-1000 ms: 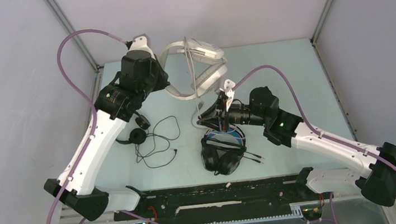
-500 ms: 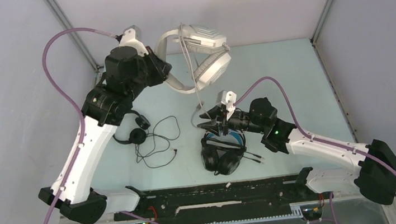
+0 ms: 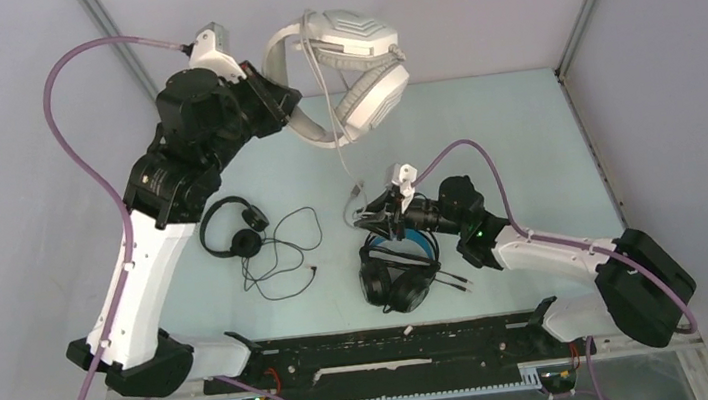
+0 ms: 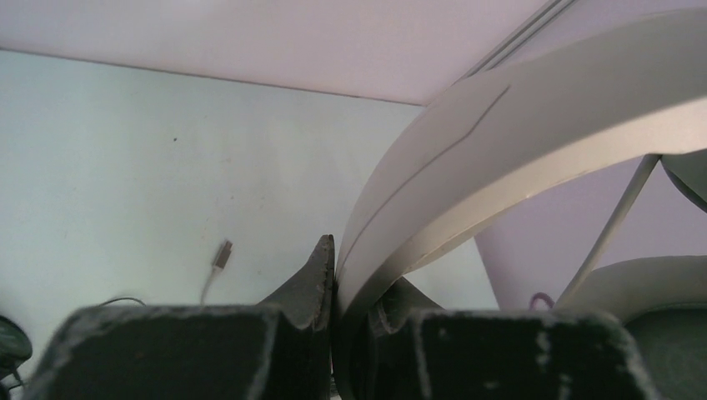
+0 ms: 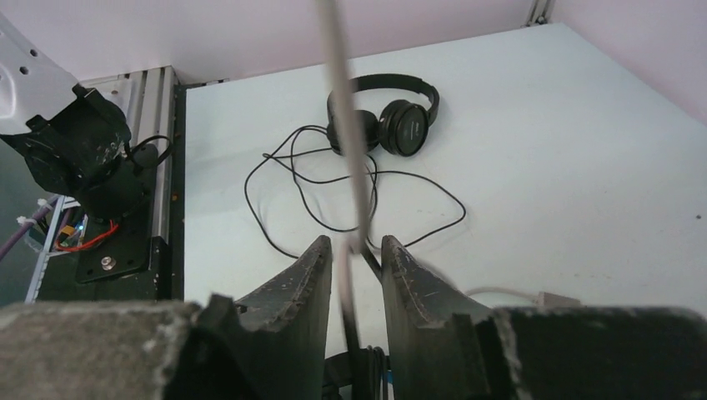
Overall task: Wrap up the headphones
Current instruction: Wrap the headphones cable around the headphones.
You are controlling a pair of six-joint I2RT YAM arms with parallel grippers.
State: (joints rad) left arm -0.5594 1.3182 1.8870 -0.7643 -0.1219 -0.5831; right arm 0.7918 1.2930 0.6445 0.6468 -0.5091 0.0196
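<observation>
Headset, white-grey: held aloft over the far side of the table, with the left gripper clamped on its headband. A swing could twist it loose. Bulky black pair: lying just below the right gripper, where the dangling cord may snag it. Cord: runs between the right jaws, which stand slightly apart and do not pinch it, so it could slip out sideways.

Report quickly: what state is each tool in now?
Left tool: shut on the white headset.
Right tool: open, loose around the headset's cord.
</observation>
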